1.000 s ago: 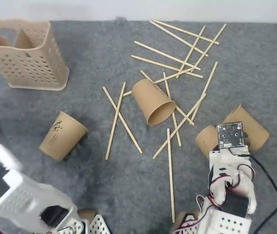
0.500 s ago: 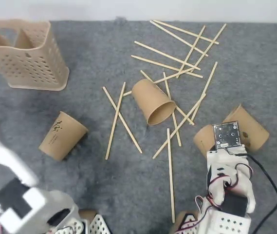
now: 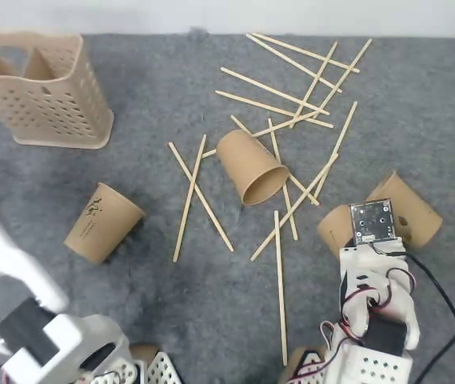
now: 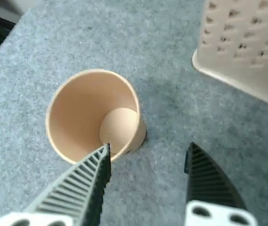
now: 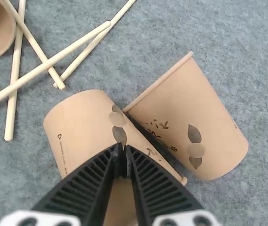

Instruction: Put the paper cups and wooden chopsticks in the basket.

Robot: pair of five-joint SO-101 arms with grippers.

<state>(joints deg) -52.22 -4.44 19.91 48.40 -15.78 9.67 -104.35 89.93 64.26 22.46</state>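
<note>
A paper cup (image 4: 95, 117) lies on its side with its mouth toward my open left gripper (image 4: 148, 157), whose one fingertip (image 4: 103, 157) is at the cup's rim. The basket (image 4: 247, 44) stands just beyond; in the high view the basket (image 3: 45, 86) is at the far left. My right gripper (image 5: 123, 157) is shut, its tips over a lying cup (image 5: 79, 127) that touches a second cup (image 5: 197, 134). Two more cups (image 3: 103, 222) (image 3: 251, 166) lie mid-table. Several wooden chopsticks (image 3: 279, 108) are scattered around them.
The grey mat (image 3: 155, 304) covers the table. The left arm (image 3: 7, 268) stands at the front left edge, the right arm (image 3: 371, 280) at the front right. A long chopstick (image 3: 280, 280) lies just left of the right arm.
The left arm has risen and swung a little to the right. The right arm shifted slightly toward the cups, then held still.
</note>
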